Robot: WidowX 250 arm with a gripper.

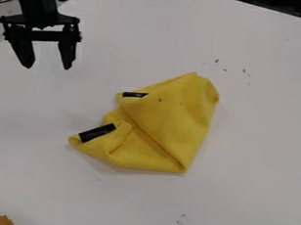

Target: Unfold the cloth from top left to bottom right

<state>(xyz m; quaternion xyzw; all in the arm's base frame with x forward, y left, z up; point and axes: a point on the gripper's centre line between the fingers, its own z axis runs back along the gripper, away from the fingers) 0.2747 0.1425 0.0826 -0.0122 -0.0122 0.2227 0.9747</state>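
yellow cloth [172,121] lies near ctr of the white table [262,143], bunched & folded over itself; a big flap covers its right side, w/ a rounded top end & a pointed lower right corner, & a smaller fold sits at lower left; a diagonal crease runs btwn the layers, w/ a small dark spot on the flap. black strips [98,133] mark the lower left corner & upper left edge, any print too small to tell; gripper [47,68] hangs upper left, fingers spread, well apart from the cloth.
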